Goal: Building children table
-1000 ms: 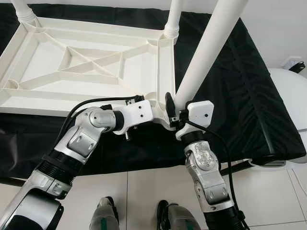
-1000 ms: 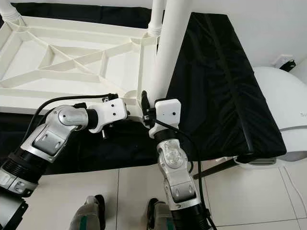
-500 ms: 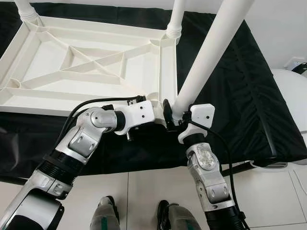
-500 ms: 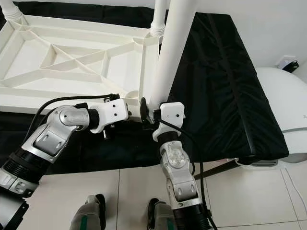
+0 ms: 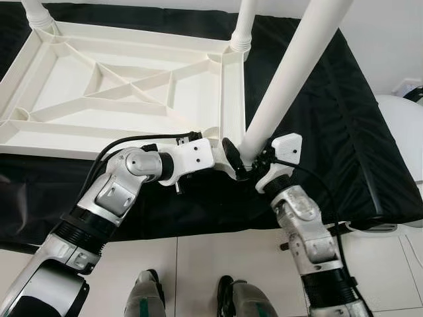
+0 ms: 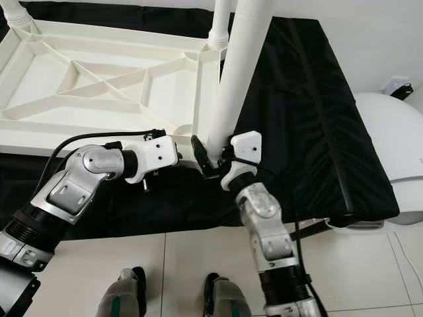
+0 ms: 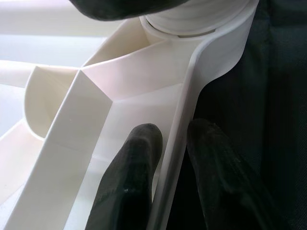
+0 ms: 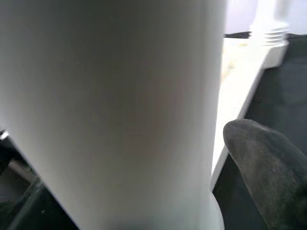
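Observation:
A white plastic table top (image 5: 132, 86) lies upside down on a black cloth. A long white table leg (image 5: 291, 72) rises tilted from its near right corner socket. My right gripper (image 5: 246, 156) is shut on the base of this leg, with one black finger (image 5: 231, 152) on the leg's left side. The right wrist view has the leg (image 8: 110, 105) close up and a fingertip (image 8: 268, 163) beside it. My left gripper (image 7: 171, 136) is shut on the table top's thin rim (image 7: 180, 143) just beside that corner socket, one finger on each side.
Two more legs stand in the far corners (image 5: 241, 26) (image 5: 33, 13). The black cloth (image 5: 330, 152) ends close to my arms, with tiled floor and my feet (image 5: 145, 297) below. A white rounded appliance (image 5: 403, 125) sits at the right.
My right forearm has swung out to the right and its wrist has turned around the leg's base. The left arm has kept its hold on the rim.

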Robot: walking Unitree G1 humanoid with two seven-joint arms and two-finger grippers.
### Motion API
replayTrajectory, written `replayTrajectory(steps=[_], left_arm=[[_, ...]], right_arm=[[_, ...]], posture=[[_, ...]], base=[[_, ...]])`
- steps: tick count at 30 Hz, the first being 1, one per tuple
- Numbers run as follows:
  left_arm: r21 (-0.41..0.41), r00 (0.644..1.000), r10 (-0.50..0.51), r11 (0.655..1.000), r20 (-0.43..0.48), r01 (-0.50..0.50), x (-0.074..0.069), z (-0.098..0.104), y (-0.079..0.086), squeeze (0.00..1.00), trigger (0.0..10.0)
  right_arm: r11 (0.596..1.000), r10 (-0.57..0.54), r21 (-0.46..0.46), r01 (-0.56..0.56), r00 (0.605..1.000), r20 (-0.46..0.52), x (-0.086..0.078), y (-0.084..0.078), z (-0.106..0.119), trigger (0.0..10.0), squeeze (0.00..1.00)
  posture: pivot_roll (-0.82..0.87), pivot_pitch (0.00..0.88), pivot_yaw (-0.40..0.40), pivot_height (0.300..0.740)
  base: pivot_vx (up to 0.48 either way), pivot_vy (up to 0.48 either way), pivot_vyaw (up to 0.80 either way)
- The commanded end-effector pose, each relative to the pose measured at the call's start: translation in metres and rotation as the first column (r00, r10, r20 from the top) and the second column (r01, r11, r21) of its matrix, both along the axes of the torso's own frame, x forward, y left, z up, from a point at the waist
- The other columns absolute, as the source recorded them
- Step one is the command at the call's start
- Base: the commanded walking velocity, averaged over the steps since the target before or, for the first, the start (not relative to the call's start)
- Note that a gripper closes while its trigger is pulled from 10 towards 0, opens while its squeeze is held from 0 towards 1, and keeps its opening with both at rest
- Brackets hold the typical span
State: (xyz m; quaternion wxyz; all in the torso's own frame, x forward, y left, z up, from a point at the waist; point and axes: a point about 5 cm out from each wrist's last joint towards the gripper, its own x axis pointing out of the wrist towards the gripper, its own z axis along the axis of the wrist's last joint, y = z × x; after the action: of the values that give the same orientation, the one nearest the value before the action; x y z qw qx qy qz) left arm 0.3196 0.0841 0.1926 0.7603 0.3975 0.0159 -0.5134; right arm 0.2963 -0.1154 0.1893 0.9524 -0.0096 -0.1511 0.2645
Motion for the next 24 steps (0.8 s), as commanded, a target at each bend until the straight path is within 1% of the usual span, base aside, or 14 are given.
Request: replayTrajectory(steps=[1,3,5,6,7,8,10,15,18,19,21,22,23,24], left_arm=[[0.018,0.999,0.034,0.999,-0.003,-0.034,0.002,-0.006,0.006,0.0,10.0],[0.019,0.999,0.035,0.999,-0.003,-0.035,0.002,-0.006,0.006,0.0,10.0],[0.018,0.999,0.035,0.999,-0.003,-0.035,0.002,-0.006,0.006,0.0,10.0],[0.019,0.999,0.036,0.999,-0.003,-0.036,0.003,-0.006,0.006,0.0,10.0],[0.019,0.999,0.036,0.999,-0.003,-0.036,0.003,-0.006,0.006,0.0,10.0],[0.018,0.999,0.036,0.999,-0.002,-0.036,0.003,-0.005,0.006,0.0,10.0],[0.018,0.999,0.036,0.999,-0.002,-0.036,0.003,-0.005,0.006,0.0,10.0],[0.018,0.999,0.037,0.999,-0.002,-0.037,0.003,-0.005,0.006,0.0,10.0],[0.019,0.999,0.036,0.999,0.0,-0.036,0.004,-0.005,0.006,0.0,10.0],[0.019,0.999,0.036,0.999,0.0,-0.036,0.004,-0.005,0.006,0.0,10.0],[0.019,0.999,0.034,0.999,0.001,-0.034,0.004,-0.004,0.006,0.0,10.0],[0.019,0.999,0.034,0.999,0.001,-0.034,0.004,-0.004,0.006,0.0,10.0],[0.019,0.999,0.034,0.999,0.001,-0.034,0.004,-0.004,0.006,0.0,10.0],[0.019,0.999,0.033,0.999,0.002,-0.033,0.005,-0.004,0.006,0.0,10.0]], right_arm=[[1.0,0.007,-0.008,-0.007,1.0,-0.012,0.003,-0.016,0.0,10.0,0.0],[0.997,0.069,-0.023,-0.069,0.998,-0.007,0.005,-0.017,0.003,10.0,0.0],[0.995,0.095,-0.027,-0.095,0.995,-0.007,0.005,-0.017,0.005,10.0,0.0],[0.988,0.15,-0.042,-0.15,0.989,0.001,0.004,-0.017,0.008,10.0,0.0],[0.988,0.15,-0.042,-0.15,0.989,0.001,0.004,-0.017,0.008,10.0,0.0],[0.98,0.194,-0.05,-0.194,0.981,0.002,0.004,-0.019,0.01,10.0,0.0],[0.977,0.209,-0.051,-0.209,0.978,0.002,0.004,-0.019,0.011,10.0,0.0],[0.953,0.289,-0.093,-0.287,0.957,0.002,0.004,-0.022,0.015,10.0,0.0],[0.903,0.402,-0.152,-0.403,0.915,-0.037,0.003,-0.027,0.017,10.0,0.0],[0.903,0.402,-0.152,-0.403,0.915,-0.037,0.003,-0.027,0.017,10.0,0.0],[0.861,0.465,-0.192,-0.47,0.882,-0.073,0.003,-0.029,0.017,10.0,0.0],[0.847,0.485,-0.201,-0.492,0.87,-0.087,0.003,-0.029,0.016,10.0,0.0],[0.847,0.485,-0.201,-0.492,0.87,-0.087,0.003,-0.029,0.016,10.0,0.0],[0.825,0.511,-0.219,-0.52,0.853,-0.101,0.004,-0.03,0.016,10.0,0.0]], posture=[[0.1,0.251,-0.041,0.74],[0.1,0.253,-0.04,0.74],[0.1,0.253,-0.04,0.74],[0.1,0.254,-0.039,0.74],[0.1,0.254,-0.039,0.74],[0.1,0.254,-0.038,0.74],[0.1,0.254,-0.038,0.74],[0.1,0.255,-0.037,0.74],[0.1,0.255,-0.033,0.74],[0.1,0.255,-0.033,0.74],[0.1,0.255,-0.031,0.74],[0.1,0.254,-0.029,0.74],[0.1,0.254,-0.029,0.74],[0.1,0.254,-0.027,0.74]], base=[[0.0,0.0,0.0],[0.0,0.0,0.0],[0.0,0.0,0.0],[0.0,0.0,0.0],[0.0,0.0,0.0],[0.0,0.0,0.0],[0.0,0.0,0.0],[0.0,0.0,0.0],[0.0,0.0,0.0],[0.0,0.0,0.0],[0.0,0.0,0.0],[0.0,0.0,0.0],[0.0,0.0,0.0],[0.0,0.0,0.0]])
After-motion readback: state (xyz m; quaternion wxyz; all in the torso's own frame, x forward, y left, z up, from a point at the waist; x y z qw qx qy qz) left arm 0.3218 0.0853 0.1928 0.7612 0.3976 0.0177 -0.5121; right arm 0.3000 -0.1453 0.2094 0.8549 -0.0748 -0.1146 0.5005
